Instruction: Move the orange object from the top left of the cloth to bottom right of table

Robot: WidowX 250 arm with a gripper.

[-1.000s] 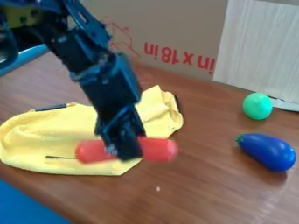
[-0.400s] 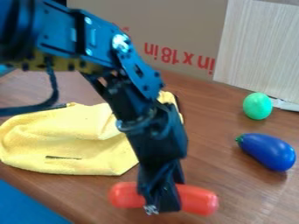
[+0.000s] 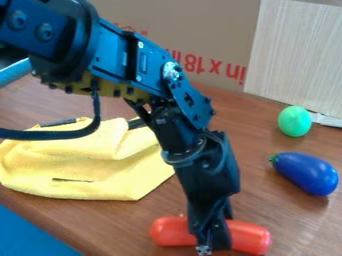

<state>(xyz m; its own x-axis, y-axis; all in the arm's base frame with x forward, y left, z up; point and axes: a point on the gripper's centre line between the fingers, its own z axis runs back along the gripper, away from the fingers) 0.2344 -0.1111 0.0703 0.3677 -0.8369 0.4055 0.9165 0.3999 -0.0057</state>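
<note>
The gripper [image 3: 212, 245] clasped the orange object [image 3: 251, 237], clear of the cloth [image 3: 87, 172] at the gripper's upper left; only release remained.

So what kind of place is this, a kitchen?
More likely a makeshift test spot than a kitchen: a wooden table with cardboard propped behind, a rumpled yellow cloth and a toy-like eggplant.

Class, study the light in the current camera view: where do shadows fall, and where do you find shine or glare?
Camera view: a soft shadow along the lower edge of the blue eggplant, a fainter one below the green egg; gentle shading in the folds of the yellow cloth; small bright glints on the arm; a pale sheen on the table toward the lower right.
</note>
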